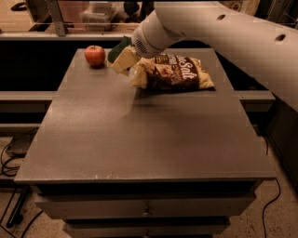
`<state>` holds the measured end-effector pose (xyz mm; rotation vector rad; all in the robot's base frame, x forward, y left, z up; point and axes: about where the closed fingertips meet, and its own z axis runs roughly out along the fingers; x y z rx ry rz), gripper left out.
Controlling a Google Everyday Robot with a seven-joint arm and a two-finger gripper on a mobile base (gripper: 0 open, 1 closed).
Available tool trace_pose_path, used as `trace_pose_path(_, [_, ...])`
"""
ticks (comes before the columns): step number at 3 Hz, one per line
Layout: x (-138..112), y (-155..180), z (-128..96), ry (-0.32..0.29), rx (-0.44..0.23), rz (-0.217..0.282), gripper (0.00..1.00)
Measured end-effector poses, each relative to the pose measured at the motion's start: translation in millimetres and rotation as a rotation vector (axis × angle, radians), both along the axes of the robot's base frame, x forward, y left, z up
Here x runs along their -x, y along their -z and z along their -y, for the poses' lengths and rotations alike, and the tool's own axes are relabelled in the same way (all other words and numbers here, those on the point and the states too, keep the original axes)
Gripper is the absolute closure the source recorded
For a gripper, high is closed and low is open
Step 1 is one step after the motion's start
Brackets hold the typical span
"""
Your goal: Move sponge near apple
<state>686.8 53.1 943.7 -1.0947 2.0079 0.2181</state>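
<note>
The red apple sits at the far left of the grey table. The sponge, dark green top over pale yellow foam, is held off the table just right of the apple, with a small gap between them. My gripper is shut on the sponge, its cream pads partly covering the foam. The white arm reaches in from the upper right.
A brown-and-cream snack bag lies on the table right of the gripper, close to its lower finger. A dark shelf and a clear bin stand behind the table. Cables lie on the floor at the left.
</note>
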Motion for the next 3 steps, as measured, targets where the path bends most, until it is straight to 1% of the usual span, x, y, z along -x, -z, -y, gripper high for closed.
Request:
trace_pose_path(1, [-17.5, 4.7, -4.4, 0.040, 0.012, -0.007, 1.00])
trace_pose_path(2, [-37.7, 15.4, -12.9, 0.074, -0.013, -0.026, 1.00])
trace_pose_path(3, [-60.0, 33.1, -22.6, 0.096, -0.030, -0.049, 0.81])
